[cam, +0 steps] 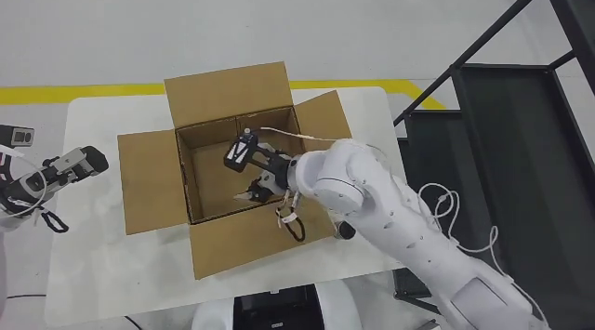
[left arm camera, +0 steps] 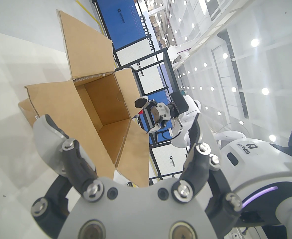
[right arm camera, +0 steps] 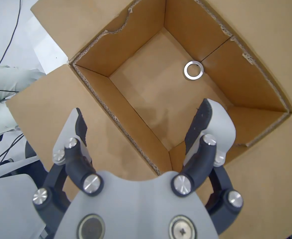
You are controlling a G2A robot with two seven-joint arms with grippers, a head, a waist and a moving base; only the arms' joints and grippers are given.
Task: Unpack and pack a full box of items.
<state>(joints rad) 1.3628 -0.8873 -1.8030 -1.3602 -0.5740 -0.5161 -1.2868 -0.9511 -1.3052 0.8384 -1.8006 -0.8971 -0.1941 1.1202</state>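
Observation:
A brown cardboard box [cam: 149,181] stands open on the white table, all flaps folded outward. On its floor lies one small silver metal ring [right arm camera: 193,70], close to a side wall. My right gripper [right arm camera: 143,119] hangs open over the box mouth with nothing between its fingers; it also shows as the right gripper [cam: 251,177] above the box and the right gripper [left arm camera: 148,116] beyond the box rim. My left gripper [left arm camera: 121,135] stands open and empty beside the box [left arm camera: 96,105], over the table's left side, where the left arm [cam: 56,174] sits.
The white table [cam: 102,265] has bare room left of and in front of the box. A black metal rack [cam: 521,135] stands to the right of the table. Cables [right arm camera: 9,33] lie on the floor beside it.

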